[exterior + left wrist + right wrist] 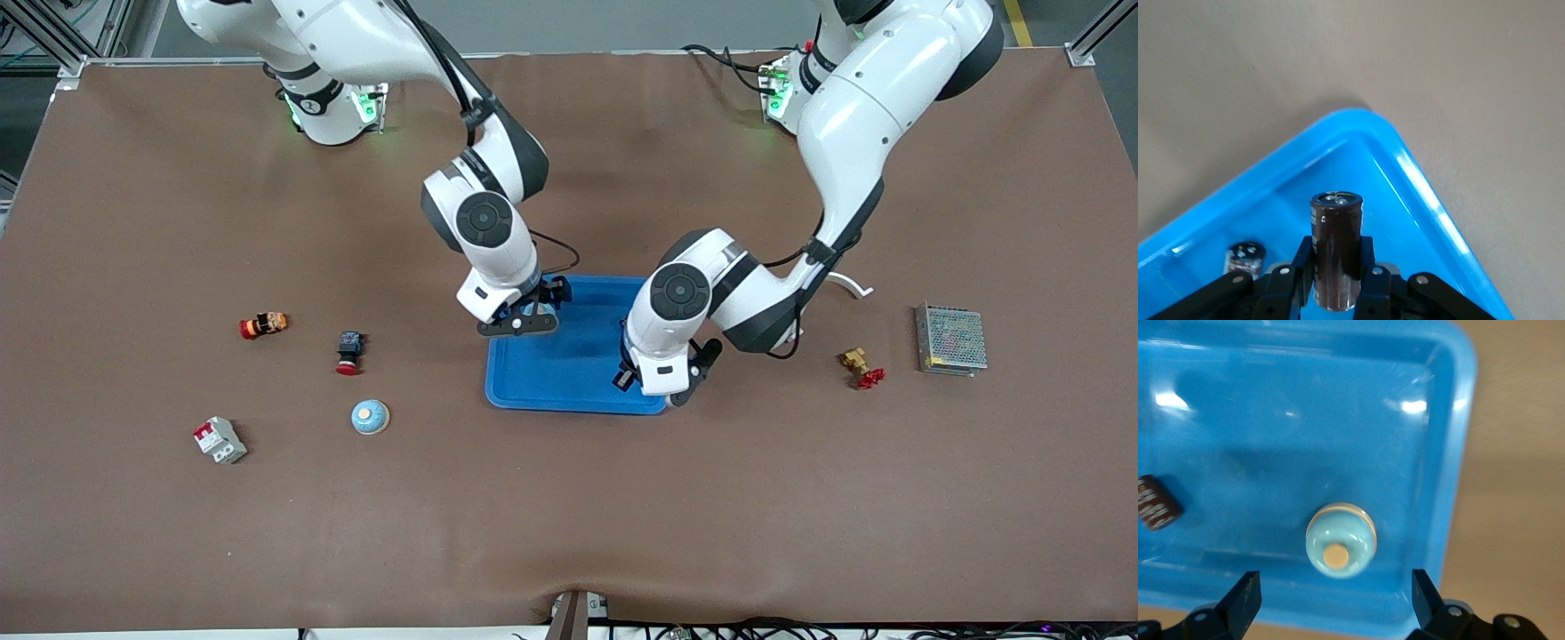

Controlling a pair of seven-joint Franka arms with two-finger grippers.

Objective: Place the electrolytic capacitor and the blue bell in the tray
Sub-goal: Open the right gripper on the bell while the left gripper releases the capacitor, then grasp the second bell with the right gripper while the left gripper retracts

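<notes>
You have nearest a grey breaker (220, 439), with a spare bell (370, 416) beside it on the table. Tray (569, 373): blue bell (1340, 540) inside (right gripper (1335, 585) spread wide above it). Left gripper (1336, 283) clamps the capacitor (1336, 243) over the tray's corner.

Bright, even overhead light; glare spots on the tray (1451, 407); soft shadows.

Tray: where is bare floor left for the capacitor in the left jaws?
Free: the tray floor between the right gripper, open over the blue bell, and the left gripper. Crowded: a second capacitor sits beside the held electrolytic capacitor, and the bell sits close to one rim.
</notes>
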